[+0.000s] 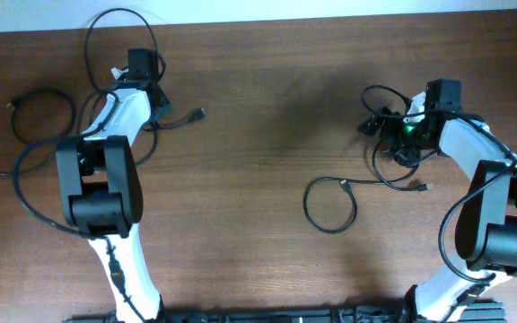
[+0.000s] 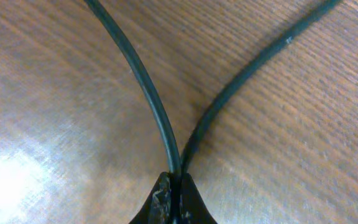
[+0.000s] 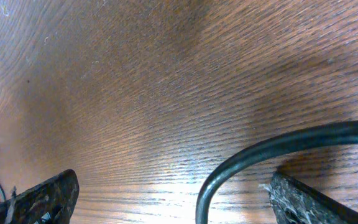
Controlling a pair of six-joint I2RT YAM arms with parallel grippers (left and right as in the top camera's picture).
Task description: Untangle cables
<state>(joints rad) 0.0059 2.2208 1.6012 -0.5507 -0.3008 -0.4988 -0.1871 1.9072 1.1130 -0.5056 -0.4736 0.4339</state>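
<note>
Black cables lie in two groups on the wooden table. At the far left, one cable (image 1: 119, 36) loops up past my left gripper (image 1: 144, 74) and ends in a plug (image 1: 199, 114). A second cable (image 1: 41, 117) curls to the left of it. In the left wrist view two strands of cable (image 2: 148, 93) meet at the left gripper (image 2: 176, 186), which is shut on them. On the right, a third cable (image 1: 330, 205) forms a loop and runs up into a knot under my right gripper (image 1: 398, 135). The right gripper (image 3: 173, 205) is open, with a cable bend (image 3: 260, 152) between its fingers.
The table's far edge (image 1: 330, 11) runs just behind both arms. Thicker black wires (image 1: 25, 202) hang off the left arm and trail over the table at the left. Bare wood (image 1: 267, 117) lies between the two arms.
</note>
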